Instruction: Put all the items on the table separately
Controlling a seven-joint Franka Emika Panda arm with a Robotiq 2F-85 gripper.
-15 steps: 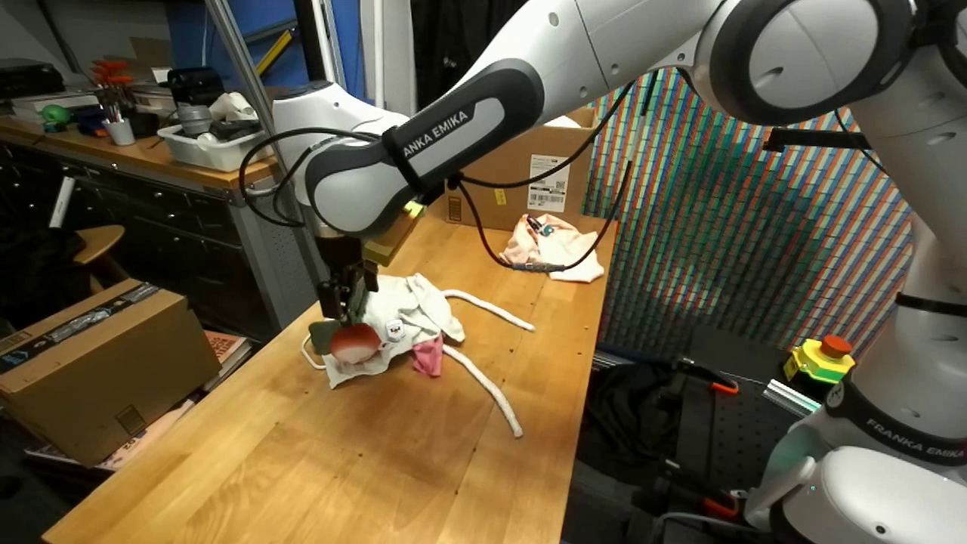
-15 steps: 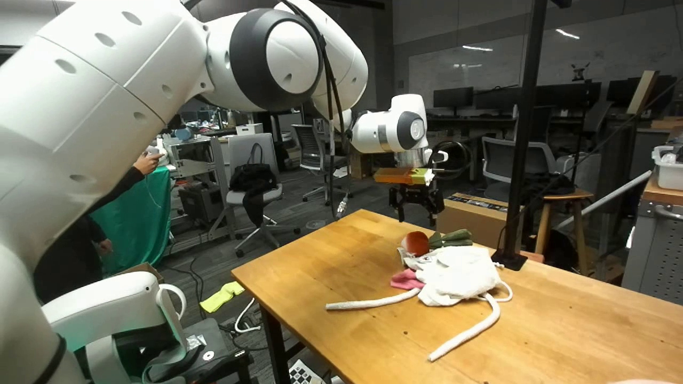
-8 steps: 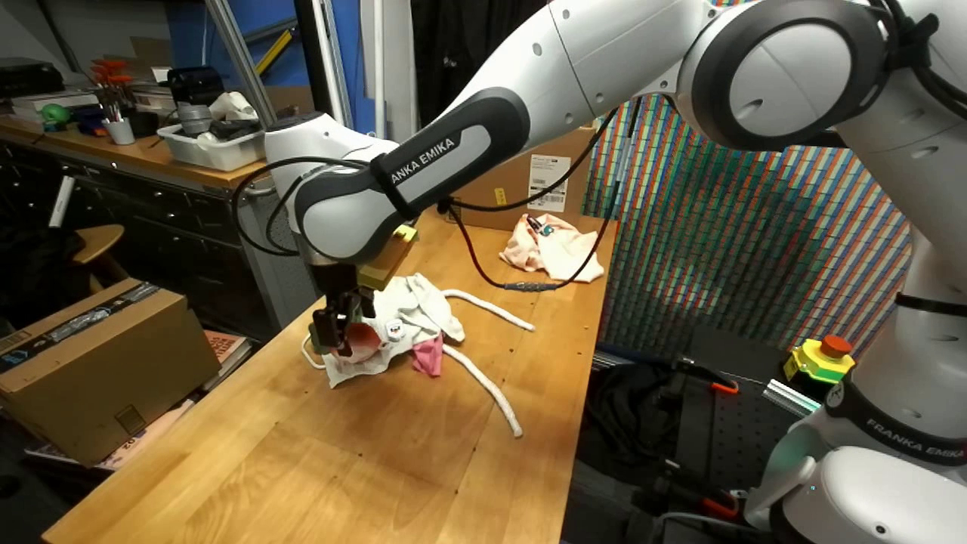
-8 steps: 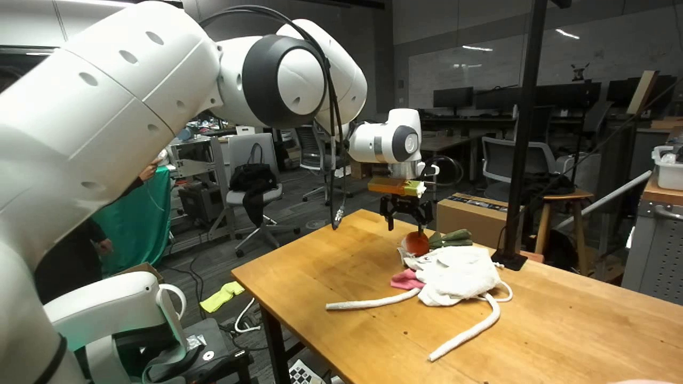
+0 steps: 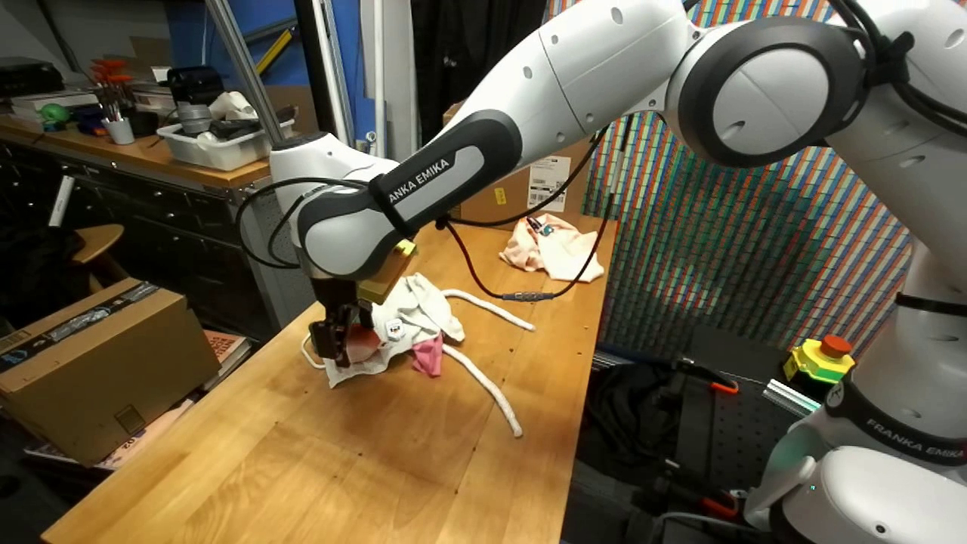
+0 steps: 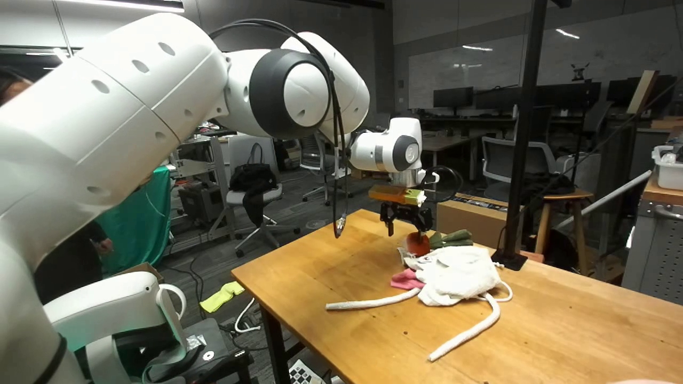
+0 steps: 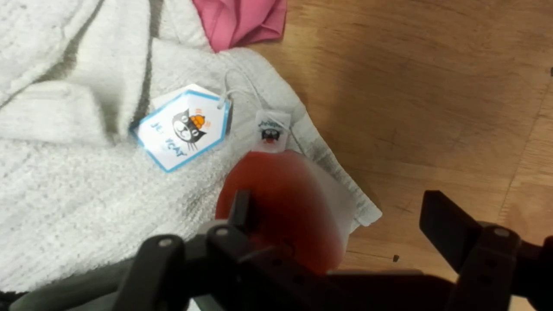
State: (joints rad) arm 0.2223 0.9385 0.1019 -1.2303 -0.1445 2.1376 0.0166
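Observation:
On the wooden table (image 6: 331, 266) lies a heap of items. The white cloth (image 6: 459, 274) has white curved sticks (image 6: 368, 304) and a thin white cord (image 6: 507, 292) coming out, with a pink cloth (image 7: 246, 21) at its edge. At the heap's far end sit the red-orange ball (image 6: 418, 244) and the dark green cloth (image 6: 451, 239). My gripper (image 7: 337, 204) is open and low over the ball: one fingertip overlaps it in the wrist view, the other is above bare wood. Contact I cannot tell. A white tag (image 7: 272, 129) shows beside the ball.
A pale pink cloth (image 5: 555, 248) with a small dark thing on it lies by the labelled cardboard box (image 5: 521, 174) at the table's end. A black post (image 6: 523, 133) stands at the table edge near the heap. Another cardboard box (image 5: 106, 370) stands beside the table.
The arm has come down, bringing the open gripper from above the heap to the ball's level. One finger now stands in front of the ball. The heap looks nearly unchanged.

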